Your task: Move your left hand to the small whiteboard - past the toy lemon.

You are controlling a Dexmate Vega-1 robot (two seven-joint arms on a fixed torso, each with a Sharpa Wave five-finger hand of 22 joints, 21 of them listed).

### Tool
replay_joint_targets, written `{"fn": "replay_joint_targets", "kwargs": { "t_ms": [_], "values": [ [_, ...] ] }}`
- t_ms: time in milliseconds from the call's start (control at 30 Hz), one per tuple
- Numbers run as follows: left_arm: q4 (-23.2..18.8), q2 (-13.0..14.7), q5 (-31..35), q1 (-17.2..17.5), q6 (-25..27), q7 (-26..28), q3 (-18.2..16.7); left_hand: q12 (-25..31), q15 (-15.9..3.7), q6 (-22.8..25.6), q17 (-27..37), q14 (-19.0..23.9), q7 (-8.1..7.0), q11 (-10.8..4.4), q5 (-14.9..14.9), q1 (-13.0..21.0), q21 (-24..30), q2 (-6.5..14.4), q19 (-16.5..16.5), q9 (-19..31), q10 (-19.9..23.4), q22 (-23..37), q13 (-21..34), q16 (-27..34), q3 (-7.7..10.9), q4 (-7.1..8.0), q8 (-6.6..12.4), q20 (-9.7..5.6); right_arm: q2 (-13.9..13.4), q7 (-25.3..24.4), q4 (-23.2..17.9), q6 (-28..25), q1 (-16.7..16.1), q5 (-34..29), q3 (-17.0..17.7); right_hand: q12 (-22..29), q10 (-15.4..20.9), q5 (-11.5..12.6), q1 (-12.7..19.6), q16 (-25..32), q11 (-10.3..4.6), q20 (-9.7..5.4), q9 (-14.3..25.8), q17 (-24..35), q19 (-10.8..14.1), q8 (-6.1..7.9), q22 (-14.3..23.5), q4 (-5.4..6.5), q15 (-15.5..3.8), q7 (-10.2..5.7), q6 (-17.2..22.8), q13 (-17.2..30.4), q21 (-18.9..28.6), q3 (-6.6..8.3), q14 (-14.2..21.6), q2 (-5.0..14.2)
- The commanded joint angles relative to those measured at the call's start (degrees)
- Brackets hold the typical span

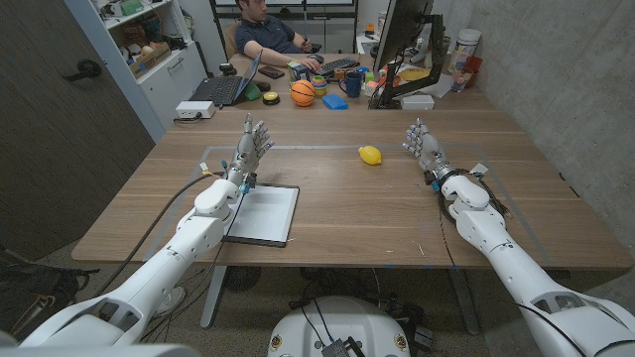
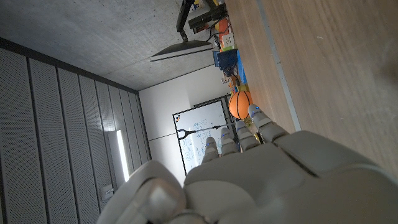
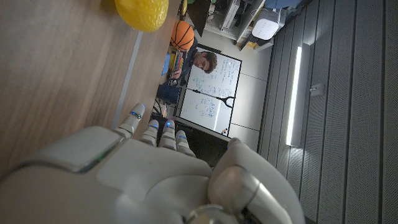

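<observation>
Whiteboard (image 1: 263,214) lay at bench (image 1: 347,213) front, beneath raised left forearm | left hand (image 1: 252,145) spread, empty, beyond it | lemon (image 1: 370,154) mid-bench, well apart | risk: the arm scraping the board askew.

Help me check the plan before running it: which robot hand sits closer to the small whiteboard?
Left. The left robot hand hovers just beyond the small whiteboard, on the same side. The right robot hand is across the table, past the toy lemon.
</observation>
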Motion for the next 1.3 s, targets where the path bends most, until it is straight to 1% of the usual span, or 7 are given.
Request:
{"fn": "replay_joint_targets", "kwargs": {
  "t_ms": [33, 767, 1300],
  "values": [
    [0.2, -0.1, 0.3, -0.4, 0.1, 0.1, 0.2, 0.3, 0.17, -0.3, 0.3, -0.3, -0.11, 0.01, 0.2, -0.3, -0.2, 1.0, 0.6, 0.3, -0.5, 0.1, 0.2, 0.1, -0.29, 0.08, 0.28, -0.09, 0.2, 0.3, 0.7, 0.4, 0.4, 0.1, 0.0, 0.1, -0.1, 0.3, -0.5, -0.2, 0.02, 0.17, 0.2, 0.2, 0.4, 0.39, 0.1, 0.24, 0.16, 0.03, -0.3, 0.3, -0.2, -0.14, 0.0, 0.52],
    [-0.1, -0.3, 0.6, -0.5, 0.6, 0.8, 0.3, 0.3, 0.14, -0.3, 0.3, -0.3, -0.09, -0.07, 0.3, -0.2, -0.4, 1.0, 0.7, 0.3, -0.5, 0.2, 0.2, 0.1, -0.53, 0.06, 0.29, -0.09, 0.3, 1.6, 2.8, 1.1, 1.6, 0.2, -0.1, 0.0, -0.2, 0.3, -0.6, -0.3, 0.12, 0.18, 0.2, 0.2, 0.5, 0.4, 0.1, 0.21, 0.2, 0.14, -0.3, 0.3, -0.5, -0.18, 0.1, 0.45],
    [0.1, -0.5, 0.9, -0.8, 0.4, 0.8, 0.5, 0.3, 0.11, -0.3, 0.3, -0.3, -0.11, -0.06, 0.4, -0.2, -0.6, 1.0, 0.8, 0.3, -0.6, 0.2, 0.2, 0.1, -0.72, 0.05, 0.29, -0.11, 0.4, 2.0, 3.5, 1.2, 2.0, 0.4, 0.1, 0.1, -0.1, 0.3, -0.6, -0.4, 0.3, 0.21, 0.2, 0.2, 0.6, 0.42, 0.1, 0.19, 0.14, 0.22, -0.2, 0.3, -0.7, -0.16, 0.2, 0.47]
  ]
}}
